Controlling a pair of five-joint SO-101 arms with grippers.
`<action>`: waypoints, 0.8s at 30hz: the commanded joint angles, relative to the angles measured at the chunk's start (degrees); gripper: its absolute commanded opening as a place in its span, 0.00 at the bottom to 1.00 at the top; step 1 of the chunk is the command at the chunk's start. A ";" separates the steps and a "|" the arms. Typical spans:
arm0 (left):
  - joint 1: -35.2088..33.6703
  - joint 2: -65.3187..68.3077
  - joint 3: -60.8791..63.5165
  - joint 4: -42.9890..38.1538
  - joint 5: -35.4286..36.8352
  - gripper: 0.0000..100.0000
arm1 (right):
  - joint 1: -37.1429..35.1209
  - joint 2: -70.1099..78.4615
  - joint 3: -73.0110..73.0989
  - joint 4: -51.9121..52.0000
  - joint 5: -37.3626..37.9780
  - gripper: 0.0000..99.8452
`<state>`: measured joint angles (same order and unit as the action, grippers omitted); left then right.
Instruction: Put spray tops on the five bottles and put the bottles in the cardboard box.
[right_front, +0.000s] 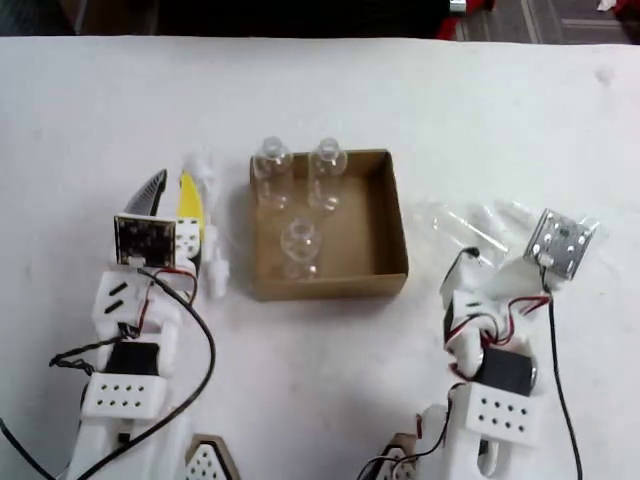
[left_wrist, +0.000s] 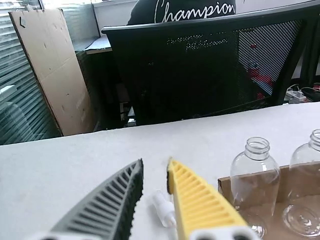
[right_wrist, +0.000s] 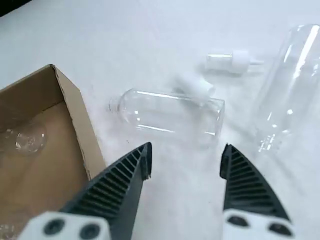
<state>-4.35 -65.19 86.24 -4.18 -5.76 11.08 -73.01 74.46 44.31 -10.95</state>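
The left gripper (left_wrist: 155, 164) sits low over the white table (left_wrist: 75, 160) with its grey finger (left_wrist: 107, 205) and yellow finger (left_wrist: 200, 205) a little apart; a white spray top (left_wrist: 164, 207) lies on the table in the gap between them. Just beside the yellow finger is the cardboard box (left_wrist: 226, 186); a clear bottle (left_wrist: 255, 175) and a second bottle (left_wrist: 307, 185) stand upright in it, both without tops. Behind the table are a black mesh chair (left_wrist: 210, 70) and a leaning cardboard sheet (left_wrist: 55, 70).
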 joint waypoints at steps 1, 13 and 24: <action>0.40 -0.22 -0.53 -1.67 -0.62 0.08 | 0.66 -5.58 4.04 -4.09 -0.53 0.20; 0.40 -0.22 -0.53 -1.49 -0.62 0.08 | 0.92 -26.15 15.65 -4.44 -0.44 0.20; 0.40 -0.13 -0.53 -1.67 -0.62 0.08 | 0.92 -30.29 20.48 -7.25 -0.35 0.20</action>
<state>-4.35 -65.19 86.24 -4.35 -5.76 11.60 -102.11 94.33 38.95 -11.12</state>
